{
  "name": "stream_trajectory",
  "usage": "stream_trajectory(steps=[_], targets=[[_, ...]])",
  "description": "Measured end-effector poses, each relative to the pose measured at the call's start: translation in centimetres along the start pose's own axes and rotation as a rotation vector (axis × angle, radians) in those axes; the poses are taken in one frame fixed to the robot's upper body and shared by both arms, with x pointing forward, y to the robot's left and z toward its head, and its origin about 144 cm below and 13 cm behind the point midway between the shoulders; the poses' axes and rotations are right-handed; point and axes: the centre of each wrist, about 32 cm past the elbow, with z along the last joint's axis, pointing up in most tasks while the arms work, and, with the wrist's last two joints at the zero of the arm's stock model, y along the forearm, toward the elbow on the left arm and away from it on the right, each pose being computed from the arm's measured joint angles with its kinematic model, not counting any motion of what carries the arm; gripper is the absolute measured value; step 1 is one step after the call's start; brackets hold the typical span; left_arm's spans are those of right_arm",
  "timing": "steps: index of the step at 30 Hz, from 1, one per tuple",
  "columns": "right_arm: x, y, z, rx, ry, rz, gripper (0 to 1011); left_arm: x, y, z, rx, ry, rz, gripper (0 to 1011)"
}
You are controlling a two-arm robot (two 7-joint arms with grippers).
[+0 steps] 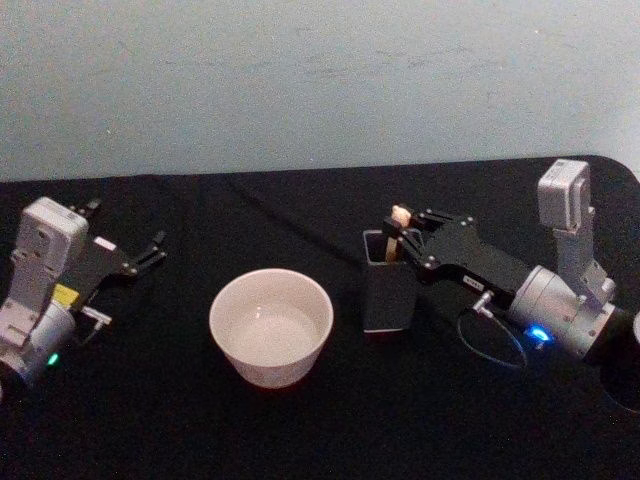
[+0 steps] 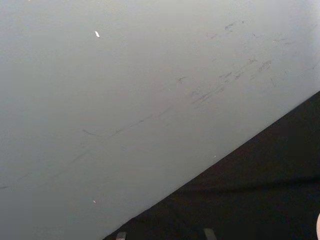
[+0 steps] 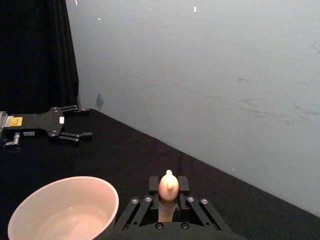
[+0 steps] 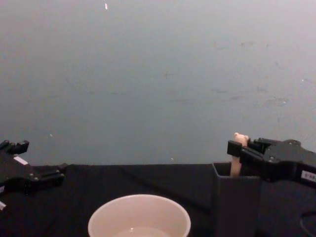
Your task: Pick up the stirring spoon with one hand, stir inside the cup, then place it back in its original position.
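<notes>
Head view: the right hand [image 1: 401, 240] reaches over the top of the dark grey square holder [image 1: 389, 295], its fingers closed around the beige handle of the stirring spoon [image 1: 400, 218], which stands upright in the holder. The cream-white cup [image 1: 271, 325] sits just beyond the holder on the far side from this hand, close to it but apart. The left hand [image 1: 152, 250] lies low over the black surface [image 1: 300, 430], well clear of the cup, fingers parted and holding nothing.

Left wrist view: a pale wall and a strip of the black surface [image 2: 260, 200].

Right wrist view: the right hand [image 3: 168, 202] grips the spoon handle below its bear head [image 3: 168, 183]; the cup [image 3: 65, 210] is just beside the fingers; the left hand [image 3: 75, 122] rests farther off, fingers spread.

Chest view: the spoon [image 4: 238, 154] rises from the holder [image 4: 236, 200], pinched by the right hand [image 4: 238, 153]. The cup [image 4: 139, 217] stands beside the holder, and the left hand [image 4: 42, 165] is well beyond it.
</notes>
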Motion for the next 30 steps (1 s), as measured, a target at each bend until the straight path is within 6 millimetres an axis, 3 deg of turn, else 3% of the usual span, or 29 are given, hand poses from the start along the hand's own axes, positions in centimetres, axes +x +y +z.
stream_trajectory(steps=[18, 30], targets=[[-0.04, -0.03, 0.09, -0.001, 0.001, -0.006, 214, 0.00, 0.00, 0.00, 0.000, 0.000, 0.000, 1001], [-0.04, -0.03, 0.08, 0.000, 0.001, -0.005, 582, 0.00, 0.00, 0.00, 0.000, 0.000, 0.000, 1001]])
